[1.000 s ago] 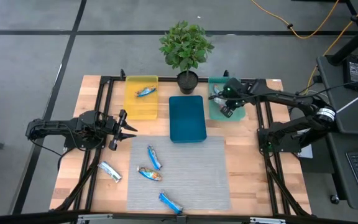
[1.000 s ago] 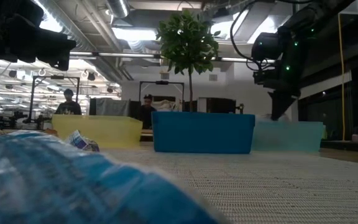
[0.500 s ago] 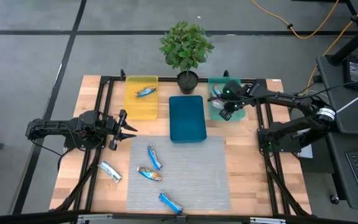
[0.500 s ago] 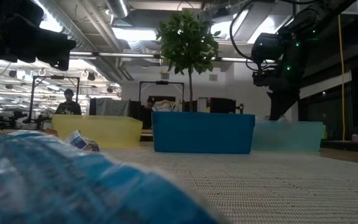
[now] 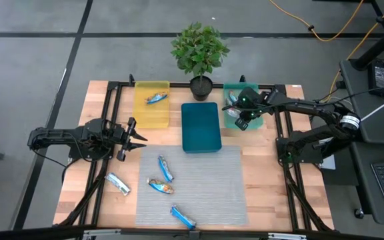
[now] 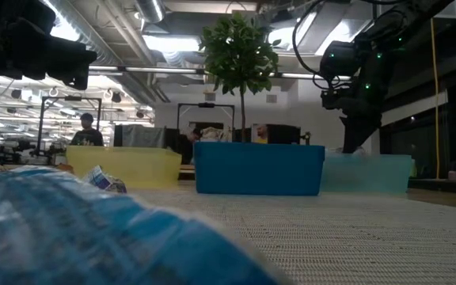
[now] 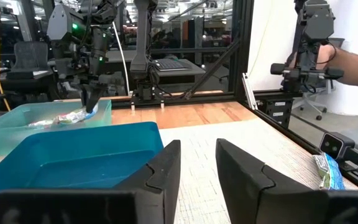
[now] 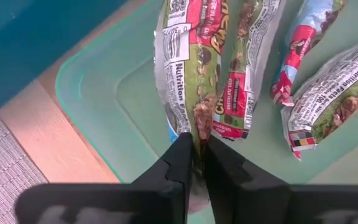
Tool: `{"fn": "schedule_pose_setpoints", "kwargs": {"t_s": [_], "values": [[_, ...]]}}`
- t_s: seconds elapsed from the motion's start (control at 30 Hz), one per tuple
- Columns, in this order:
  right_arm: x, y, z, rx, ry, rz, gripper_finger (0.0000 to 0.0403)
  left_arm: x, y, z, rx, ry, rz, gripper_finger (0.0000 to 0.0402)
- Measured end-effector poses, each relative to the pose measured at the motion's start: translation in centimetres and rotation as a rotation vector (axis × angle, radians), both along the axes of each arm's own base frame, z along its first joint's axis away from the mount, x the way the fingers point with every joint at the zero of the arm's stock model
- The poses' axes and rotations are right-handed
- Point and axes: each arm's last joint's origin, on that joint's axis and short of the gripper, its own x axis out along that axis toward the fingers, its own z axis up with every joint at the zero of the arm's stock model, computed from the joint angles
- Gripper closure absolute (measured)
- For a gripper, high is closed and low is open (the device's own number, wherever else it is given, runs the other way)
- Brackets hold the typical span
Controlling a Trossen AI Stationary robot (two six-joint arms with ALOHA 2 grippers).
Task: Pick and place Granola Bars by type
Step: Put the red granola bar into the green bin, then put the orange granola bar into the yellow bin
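1. The granola bar (image 8: 182, 74) in the right gripper (image 8: 194, 155) lies nearly level in the teal tray (image 5: 231, 121), pinched at its lower seam; its green and red wrapper lies against three more bars (image 8: 316, 81) on the tray floor.
2. Since a second ago the right gripper has shifted slightly toward the mat side of the teal tray, and its fingers (image 8: 178, 163) have eased a touch, though they are all but closed on the wrapper.
3. The right arm (image 5: 299, 107) reaches in from the table's edge, wrist bent down into the tray.
4. One bar (image 5: 156, 98) lies in the yellow tray (image 5: 151, 115), on the far side of the blue tray (image 5: 200, 127) from the teal one.
5. Well away from the teal tray, three bars (image 5: 164, 177) rest on the grey mat (image 5: 205, 193) and one (image 5: 118, 183) on bare wood beside it.
6. The left gripper (image 5: 133, 139) has not moved; it waits over the table near the yellow tray, fingers (image 7: 160, 171) a little apart, holding nothing.
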Motion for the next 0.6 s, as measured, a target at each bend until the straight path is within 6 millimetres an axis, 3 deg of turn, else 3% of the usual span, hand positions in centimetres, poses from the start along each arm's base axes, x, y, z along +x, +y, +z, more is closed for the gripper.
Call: {"fn": "schedule_pose_setpoints", "kwargs": {"t_s": [0.4, 0.6], "values": [[-0.08, 0.05, -0.04, 0.006, 0.009, -0.004, 0.024, 0.0, 0.0, 0.0, 0.0, 0.0, 0.0, 0.0309], [0.16, 0.4, 0.05, -0.003, 0.004, 0.024, 0.0216, 0.0, 0.0, 0.0, 0.0, 0.0, 0.0, 0.0304]]}}
